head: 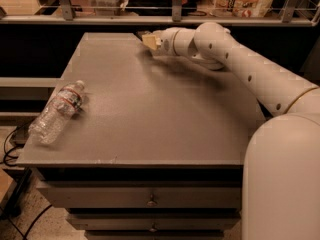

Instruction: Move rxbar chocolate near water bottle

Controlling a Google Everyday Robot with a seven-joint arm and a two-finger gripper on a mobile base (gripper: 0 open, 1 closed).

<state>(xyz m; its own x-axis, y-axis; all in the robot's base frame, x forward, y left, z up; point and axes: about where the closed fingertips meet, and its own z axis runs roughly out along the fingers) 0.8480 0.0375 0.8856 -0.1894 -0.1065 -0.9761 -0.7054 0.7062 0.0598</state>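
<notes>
Camera view | gripper (pixel 150 40) is hovering at far table (pixel 150 114) edge, closed | chocolate bar (pixel 142 33) is held in it | bottle (pixel 56 111) is lying near-left, well apart | advice: be lowering squarely with bar before opening.

White glossy arm (pixel 240 64): fat rounded tube segments, small dark dots along the shell, thin tan ring at the joint by the right edge. Bulky rounded white shoulder shell (pixel 285 179) lower right. Tan-tipped gripper (pixel 150 40) at top centre of frame.
</notes>
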